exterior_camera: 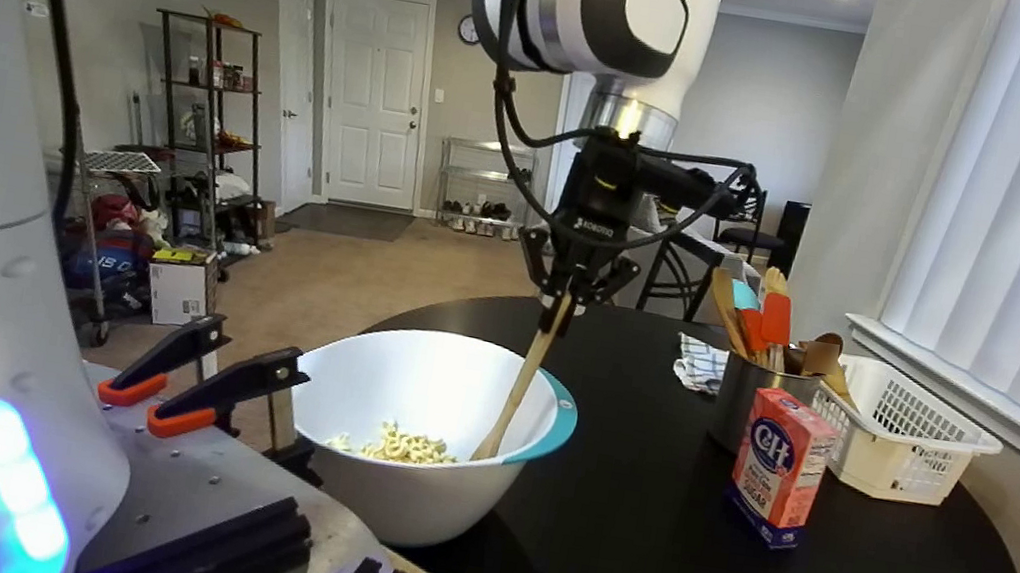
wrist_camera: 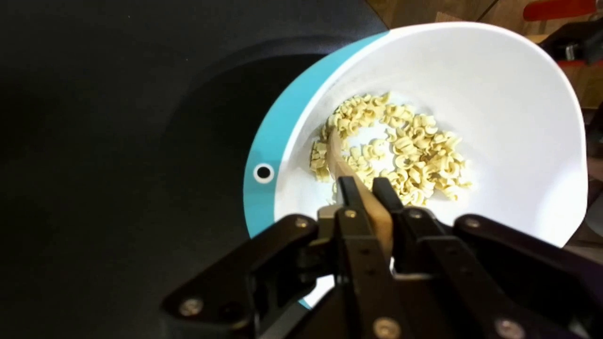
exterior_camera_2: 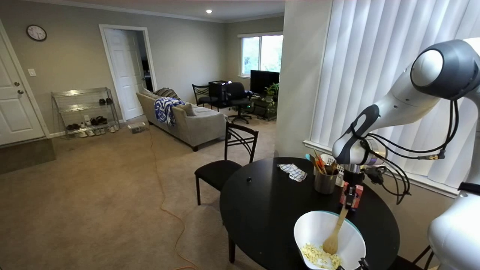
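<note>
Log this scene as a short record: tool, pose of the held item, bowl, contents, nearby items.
Tool: closed on the wooden spoon
Pose: tilted, head down inside the bowl
Bowl: white, with a teal section along the rim, standing on the black table
Contents: pale curled pieces, apparently pasta, covering part of the bottom
Nearby items: sugar box, metal utensil holder, white basket, checked cloth
</note>
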Robot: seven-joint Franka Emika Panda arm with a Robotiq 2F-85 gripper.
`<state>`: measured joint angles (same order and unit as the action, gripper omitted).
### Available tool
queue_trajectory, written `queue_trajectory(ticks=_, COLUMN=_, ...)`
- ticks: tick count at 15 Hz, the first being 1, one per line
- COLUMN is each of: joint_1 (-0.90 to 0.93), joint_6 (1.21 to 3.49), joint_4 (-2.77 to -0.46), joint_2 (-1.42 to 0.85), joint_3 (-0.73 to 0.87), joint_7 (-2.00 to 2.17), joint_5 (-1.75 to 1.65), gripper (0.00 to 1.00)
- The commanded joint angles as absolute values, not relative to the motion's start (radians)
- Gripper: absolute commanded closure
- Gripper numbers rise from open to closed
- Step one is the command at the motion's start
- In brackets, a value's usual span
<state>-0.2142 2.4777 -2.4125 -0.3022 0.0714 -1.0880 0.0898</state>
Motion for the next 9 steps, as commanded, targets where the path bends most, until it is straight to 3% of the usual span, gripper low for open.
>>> queue_trajectory(ticks=1, joint_1=-0.212, joint_6=2.462, joint_4=-2.433, joint_2=-0.288, joint_3=0.097, joint_7=-1.051, joint_5=0.005, gripper=0.95)
queue_trajectory(ticks=9, joint_1=-0.219, joint_6=2.37, joint_4=-2.422, joint_2=-0.291, joint_3=0.109, joint_7=-1.081, joint_5=-0.056, gripper=0.95)
